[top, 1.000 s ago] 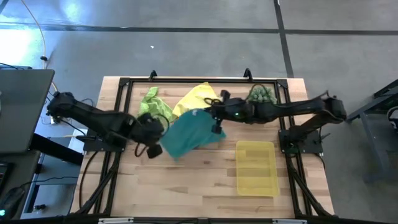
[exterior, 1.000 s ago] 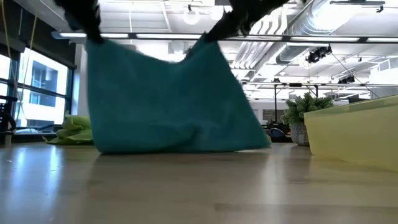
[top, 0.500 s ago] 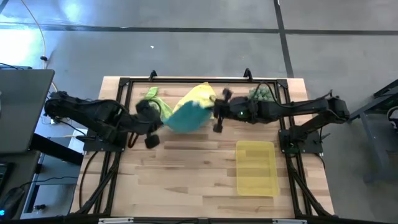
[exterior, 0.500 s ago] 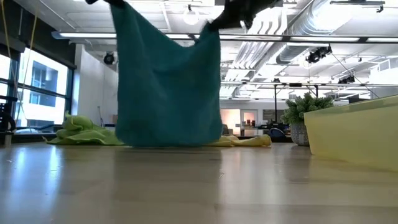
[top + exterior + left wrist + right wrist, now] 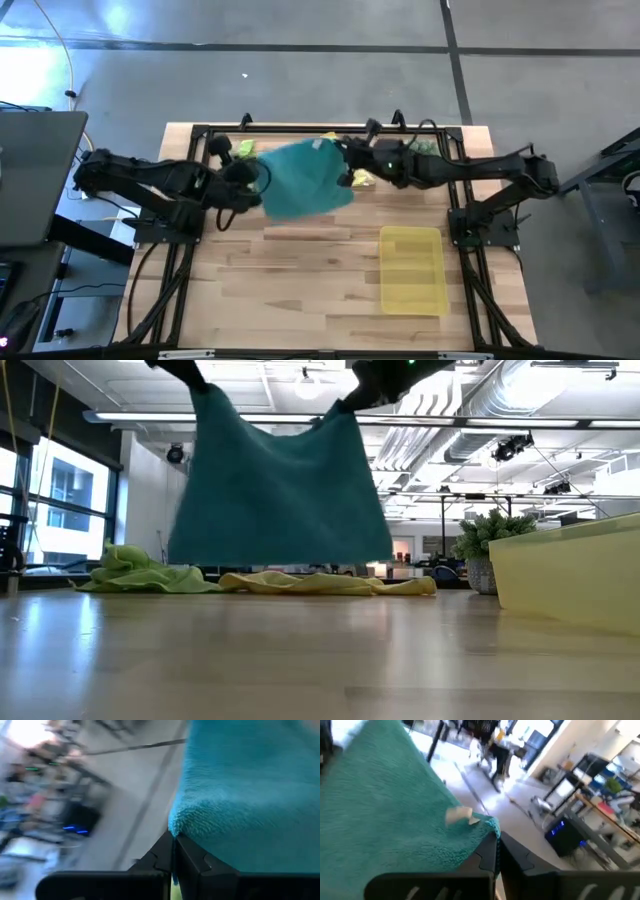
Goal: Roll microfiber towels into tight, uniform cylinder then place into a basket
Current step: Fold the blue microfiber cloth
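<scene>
The fuzzy teal towel hangs open in the air, held up by its two top corners, with its bottom edge clear of the table. Behind it, the soft lime green towel and the yellow towel lie crumpled on the table. The shallow see-through yellow plastic basket sits well apart from them.
</scene>
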Robot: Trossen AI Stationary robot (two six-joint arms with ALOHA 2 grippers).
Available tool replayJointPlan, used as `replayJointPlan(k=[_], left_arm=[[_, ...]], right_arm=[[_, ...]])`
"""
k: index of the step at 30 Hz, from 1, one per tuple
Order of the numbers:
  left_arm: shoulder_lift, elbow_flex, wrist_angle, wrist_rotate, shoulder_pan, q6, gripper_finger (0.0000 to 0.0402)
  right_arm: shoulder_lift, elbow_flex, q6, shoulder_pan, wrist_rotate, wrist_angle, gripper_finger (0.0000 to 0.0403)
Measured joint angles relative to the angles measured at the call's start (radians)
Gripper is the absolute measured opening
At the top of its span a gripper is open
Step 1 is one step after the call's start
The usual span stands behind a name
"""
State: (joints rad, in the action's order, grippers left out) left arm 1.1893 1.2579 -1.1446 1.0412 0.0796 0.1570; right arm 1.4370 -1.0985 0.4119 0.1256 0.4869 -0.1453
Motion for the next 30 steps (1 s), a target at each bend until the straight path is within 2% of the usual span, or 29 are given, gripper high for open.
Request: replayJointPlan(k=[2,5,8,11,15,19,24,30], left_arm=[[0.0,0.0,0.001,0.032,-0.037,-0.018,0.0005],[0.0,0.0,0.003,0.017,-0.074,0.021,0.0005],[0.0,0.0,-0.01,-0.043,-0.078,0.099,0.0005],[0.0,-0.007,-0.013,-0.157,-0.058,0.129,0.0005],[0.0,-0.076,-0.005,-0.315,0.017,0.239,0.0004],[0.015,-0.203,0.106,-0.394,0.138,0.392,0.0002],[0.09,-0.325,0.294,-0.487,0.273,0.527,0.0001],[0.247,-0.314,0.388,-0.56,0.378,0.602,0.0001]], right_arm=[[0.006,0.0,0.018,0.034,-0.038,-0.063,0.0],[0.004,0.0,-0.005,0.066,-0.063,-0.134,0.0],[-0.006,-0.001,-0.08,0.068,-0.124,-0.086,0.0],[0.0,0.002,-0.176,0.033,-0.203,0.066,0.0],[0.017,0.089,-0.278,-0.063,-0.221,0.101,0.0],[0.018,0.227,-0.295,-0.189,-0.226,-0.038,0.0],[0.018,0.379,-0.485,-0.299,-0.202,-0.194,0.0],[0.02,0.459,-0.758,-0.393,-0.208,-0.245,0.0]])
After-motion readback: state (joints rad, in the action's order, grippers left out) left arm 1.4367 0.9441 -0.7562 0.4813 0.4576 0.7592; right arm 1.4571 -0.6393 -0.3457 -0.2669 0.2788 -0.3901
